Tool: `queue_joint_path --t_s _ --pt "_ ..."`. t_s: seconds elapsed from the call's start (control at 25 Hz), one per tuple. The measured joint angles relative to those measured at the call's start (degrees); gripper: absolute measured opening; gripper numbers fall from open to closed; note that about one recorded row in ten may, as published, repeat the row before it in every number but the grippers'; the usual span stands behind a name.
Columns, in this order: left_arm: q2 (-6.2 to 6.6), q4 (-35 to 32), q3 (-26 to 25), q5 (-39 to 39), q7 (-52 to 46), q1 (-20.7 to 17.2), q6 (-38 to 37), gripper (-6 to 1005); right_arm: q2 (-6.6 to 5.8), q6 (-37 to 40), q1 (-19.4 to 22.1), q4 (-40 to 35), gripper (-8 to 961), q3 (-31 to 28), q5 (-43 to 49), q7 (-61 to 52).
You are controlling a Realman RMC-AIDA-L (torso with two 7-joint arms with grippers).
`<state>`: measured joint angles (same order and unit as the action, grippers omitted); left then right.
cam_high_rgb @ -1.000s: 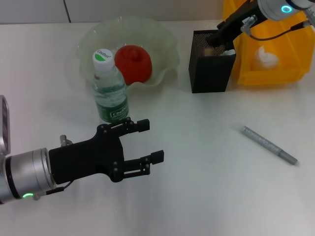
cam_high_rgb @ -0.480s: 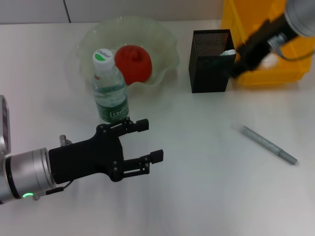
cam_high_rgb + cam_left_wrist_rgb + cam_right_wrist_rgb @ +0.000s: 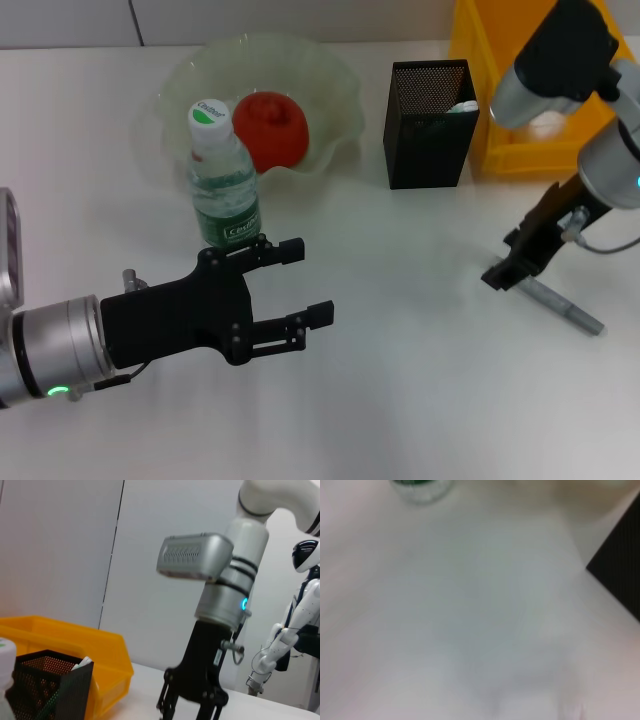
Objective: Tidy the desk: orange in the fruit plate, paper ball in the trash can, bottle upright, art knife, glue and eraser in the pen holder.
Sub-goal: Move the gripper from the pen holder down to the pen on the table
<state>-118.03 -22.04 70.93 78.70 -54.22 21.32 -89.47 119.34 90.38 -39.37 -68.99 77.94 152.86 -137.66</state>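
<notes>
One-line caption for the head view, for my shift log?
Right gripper descends onto art knife on desk; left gripper open beside upright bottle.

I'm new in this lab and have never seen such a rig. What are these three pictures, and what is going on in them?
It is a robot with two arms, each ending in a pincer. One picture looks down from its head; the other two come from cameras on its wrists.

On the white desk stand a bottle, a fruit plate holding a red fruit, a black mesh pen holder and a yellow bin. A grey art knife lies flat.

The left pincer hovers open near the bottle, holding nothing. The right pincer is down at the knife's end; I cannot tell whether it grips.

The left wrist view shows the right arm; the right wrist view shows mostly bare desk.
</notes>
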Motion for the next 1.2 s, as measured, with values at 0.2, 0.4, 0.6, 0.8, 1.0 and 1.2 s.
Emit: queue_joint_path --t_s 0.2,0.4,0.6,0.8,1.0,1.2 --pt "-0.01 0.25 0.22 0.03 -0.01 0.47 0.00 798 -0.07 -2.40 -0.04 3.89 518 0.04 0.13 0.82" --pt "-0.05 0.31 0.33 0.05 -0.01 0.43 0.00 799 -0.17 -3.18 -0.23 5.05 492 0.07 0.40 1.01" --pt "-0.20 0.34 0.40 0.05 -0.01 0.35 0.05 799 -0.17 -4.25 -0.23 6.09 455 0.10 1.00 1.01" --pt "-0.26 0.34 0.44 0.05 -0.01 0.31 0.08 798 -0.14 -6.65 -0.66 8.79 397 0.11 1.27 1.01" --pt "-0.26 0.34 0.43 0.05 -0.01 0.12 0.09 798 -0.06 -7.53 -0.61 9.30 317 0.11 0.83 1.18" --pt "-0.26 0.33 0.18 0.05 -0.01 -0.05 0.09 798 -0.12 -7.02 -0.66 8.73 145 -0.15 0.75 1.23"
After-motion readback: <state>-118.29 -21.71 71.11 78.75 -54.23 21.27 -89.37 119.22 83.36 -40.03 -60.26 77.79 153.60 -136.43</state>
